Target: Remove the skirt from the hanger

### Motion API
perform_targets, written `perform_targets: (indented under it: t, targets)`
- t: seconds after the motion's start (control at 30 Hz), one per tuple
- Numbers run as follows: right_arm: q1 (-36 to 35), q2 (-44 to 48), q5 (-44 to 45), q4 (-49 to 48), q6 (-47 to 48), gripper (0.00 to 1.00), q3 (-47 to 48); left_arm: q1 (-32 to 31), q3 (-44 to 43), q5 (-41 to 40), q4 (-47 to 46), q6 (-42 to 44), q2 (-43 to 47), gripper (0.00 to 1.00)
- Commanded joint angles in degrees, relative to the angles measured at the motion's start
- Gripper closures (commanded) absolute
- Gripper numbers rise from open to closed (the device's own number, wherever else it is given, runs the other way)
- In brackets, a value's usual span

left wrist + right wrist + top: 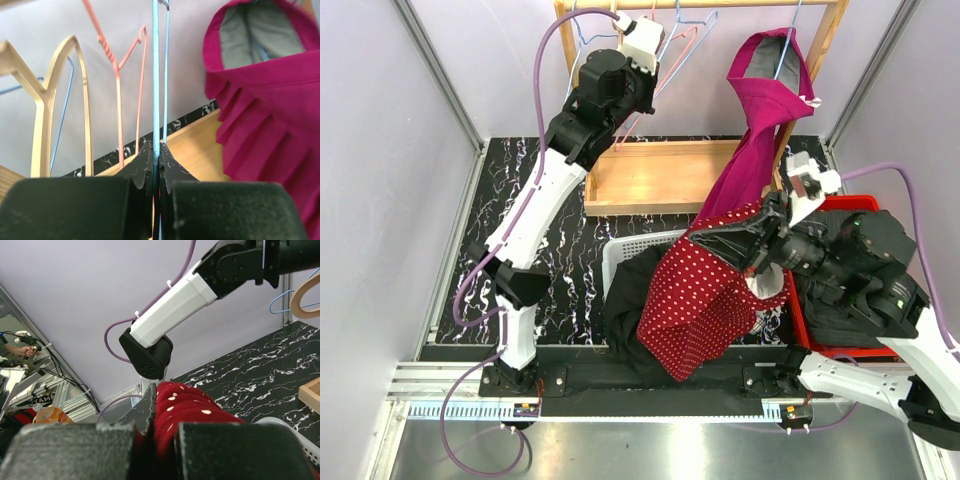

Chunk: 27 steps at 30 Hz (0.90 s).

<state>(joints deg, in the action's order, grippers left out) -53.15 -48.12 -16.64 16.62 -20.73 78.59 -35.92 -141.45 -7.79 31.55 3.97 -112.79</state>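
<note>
A red skirt with white dots [698, 292] hangs from my right gripper [766, 236] and drapes over the white basket [623, 252]. In the right wrist view the right gripper [162, 406] is shut on a bunched fold of this skirt [192, 402]. My left gripper [656, 58] is up at the rack, shut on a thin blue wire hanger [155, 75]; in the left wrist view the left gripper [156, 150] pinches the bare wire. No hanger shows inside the red skirt. A magenta pleated skirt [765, 110] hangs on another blue hanger at the rack's right end.
A wooden rail [720, 4] carries a pink wire hanger [118, 90] and a wooden hanger [45, 100]. A wooden tray [660, 175] lies under the rack. A red bin [852, 204] of black clothes stands at right. Black cloth [620, 312] lies under the red skirt.
</note>
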Motion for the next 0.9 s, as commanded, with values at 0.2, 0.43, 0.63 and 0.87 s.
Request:
perform_targets:
  t: [0.2,0.43,0.63,0.87]
  targets:
    - [-0.3,-8.7,10.7,-2.4,7.3,1.00,14.5,1.0,-2.3,-0.7,-3.6,-0.4,-2.8,1.00]
    - [-0.3,-18.8,12.9,0.0,15.5,1.00,35.3,1.0,-0.1,-0.8,-2.4,-1.1,-1.6,1.00]
    - [-0.3,-16.7,15.1,-0.4,13.3,1.00,26.6,1.0,2.5,-1.7,-1.1,-1.0,-0.1,1.00]
    - [-0.3,-9.8,19.1,-1.9,8.8,1.00,10.0,1.0,7.3,-3.0,1.1,-2.1,1.6,1.00]
